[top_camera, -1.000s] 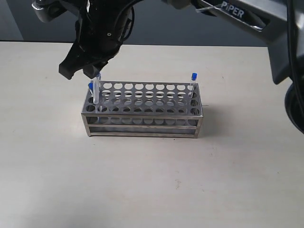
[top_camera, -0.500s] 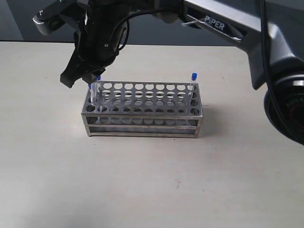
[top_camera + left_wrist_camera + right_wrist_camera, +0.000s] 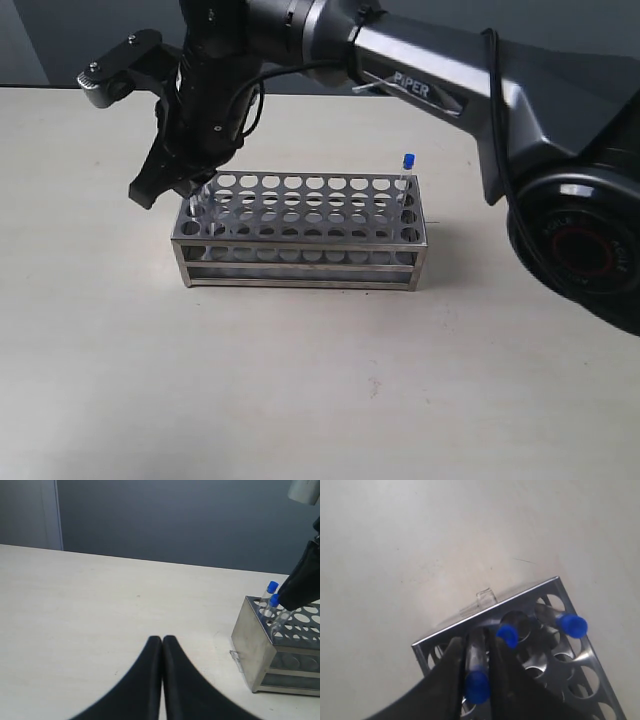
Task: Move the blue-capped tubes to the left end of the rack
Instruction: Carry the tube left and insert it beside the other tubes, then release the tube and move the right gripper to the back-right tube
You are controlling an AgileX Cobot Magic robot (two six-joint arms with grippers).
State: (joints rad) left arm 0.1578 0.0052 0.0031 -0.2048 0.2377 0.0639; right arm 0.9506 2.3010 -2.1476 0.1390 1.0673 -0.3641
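The steel rack (image 3: 300,245) stands mid-table. My right gripper (image 3: 183,188) has reached across to the rack's left end and is shut on a blue-capped tube (image 3: 476,666), whose lower part is inside the end hole next to the front corner hole of the rack (image 3: 485,611). Two more blue-capped tubes (image 3: 508,634) (image 3: 571,625) stand in neighbouring holes at that end; their caps (image 3: 272,586) (image 3: 274,600) show beside the dark right finger (image 3: 302,580). Another blue-capped tube (image 3: 406,172) stands at the rack's right end. My left gripper (image 3: 162,639) is shut on nothing, low over bare table, apart from the rack (image 3: 255,645).
The right arm (image 3: 430,85) stretches from the right edge over the back of the table. A dark wall (image 3: 175,520) runs behind the table's far edge. Pale tabletop (image 3: 320,390) lies in front of the rack.
The right gripper has come down with its tube, which has sunk deeper into the rack's left end. The arm has swung further into view. The right-end tube has not moved.
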